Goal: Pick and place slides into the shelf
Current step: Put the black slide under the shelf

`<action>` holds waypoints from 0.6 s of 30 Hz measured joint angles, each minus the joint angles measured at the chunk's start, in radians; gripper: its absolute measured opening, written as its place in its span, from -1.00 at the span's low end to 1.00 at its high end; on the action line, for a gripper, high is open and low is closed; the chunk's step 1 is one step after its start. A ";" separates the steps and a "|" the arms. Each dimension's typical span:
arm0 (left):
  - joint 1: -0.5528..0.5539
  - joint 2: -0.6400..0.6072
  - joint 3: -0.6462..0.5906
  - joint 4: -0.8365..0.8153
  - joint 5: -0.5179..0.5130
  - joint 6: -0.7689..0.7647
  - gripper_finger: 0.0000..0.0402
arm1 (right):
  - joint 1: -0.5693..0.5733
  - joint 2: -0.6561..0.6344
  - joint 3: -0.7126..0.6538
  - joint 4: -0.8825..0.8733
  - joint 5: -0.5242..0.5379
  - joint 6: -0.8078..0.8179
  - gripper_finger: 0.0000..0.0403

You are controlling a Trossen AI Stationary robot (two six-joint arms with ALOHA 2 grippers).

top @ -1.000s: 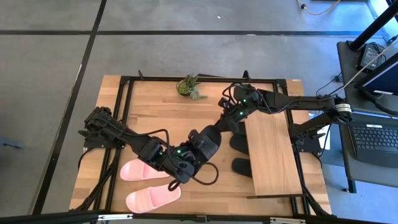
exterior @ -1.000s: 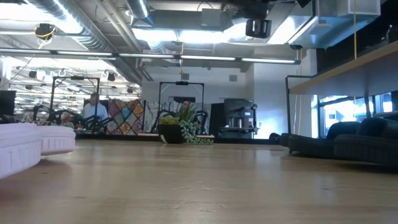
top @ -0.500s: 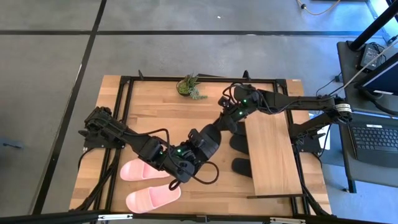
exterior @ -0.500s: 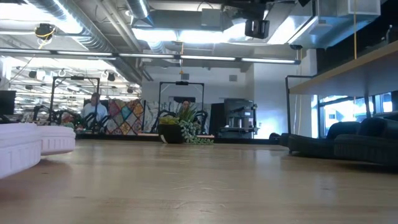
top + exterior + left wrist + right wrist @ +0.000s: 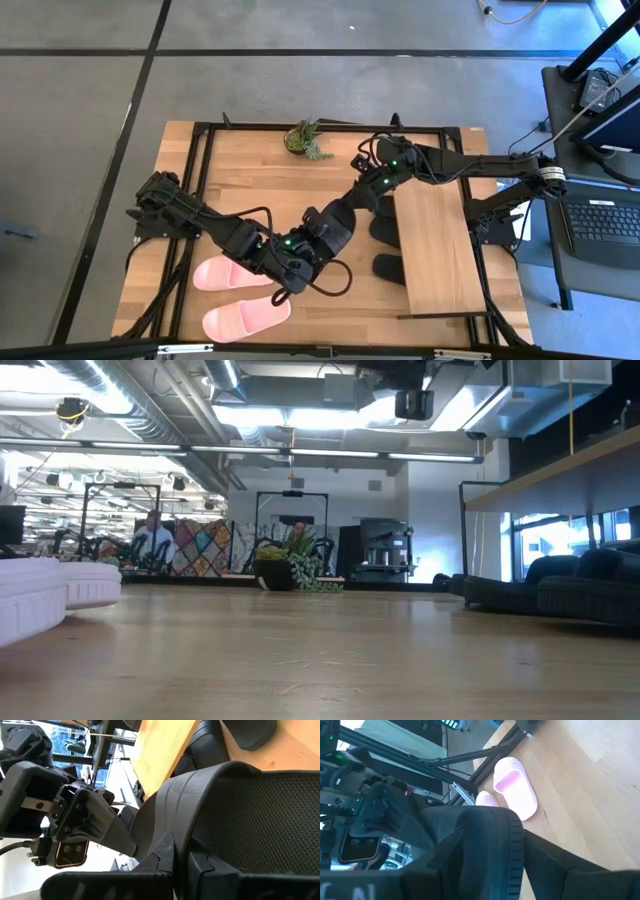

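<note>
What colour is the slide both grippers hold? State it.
Matte black slide, held between left gripper and right gripper; high view.

Black slides (image 5: pixel 388 232) half hidden under shelf (image 5: pixel 432 240) board, right of centre. Pink slide (image 5: pixel 40 595) cut off at left edge, low view. Background person (image 5: pixel 152 540) too small.

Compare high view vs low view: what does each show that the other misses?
High only: both arms, with the left gripper and the right gripper both on one black slide. Low only: the room beyond, with a person seated far off. Both: the pink slides, the black slides poking out from the shelf, the potted plant, the shelf, the table.
</note>
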 joint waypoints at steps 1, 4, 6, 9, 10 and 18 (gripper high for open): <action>0.000 0.000 0.000 0.000 -0.002 0.000 -0.98 | 0.001 0.000 0.000 -0.003 0.001 0.000 -0.07; 0.000 0.000 0.000 0.000 -0.020 0.004 -0.99 | 0.005 -0.001 0.000 -0.004 0.004 0.005 -0.08; 0.000 0.000 0.000 0.001 -0.020 0.004 -0.99 | 0.009 -0.001 0.000 -0.005 0.009 0.005 -0.13; -0.002 0.000 0.000 0.001 -0.023 0.005 -0.98 | 0.016 -0.001 0.000 -0.009 0.005 0.005 -0.26; -0.002 0.000 0.000 0.002 -0.023 0.005 -0.98 | 0.016 -0.001 0.000 -0.015 -0.001 0.006 -0.31; -0.002 0.000 0.000 0.002 -0.031 0.010 -0.97 | 0.017 -0.001 0.000 -0.045 -0.005 -0.002 -0.66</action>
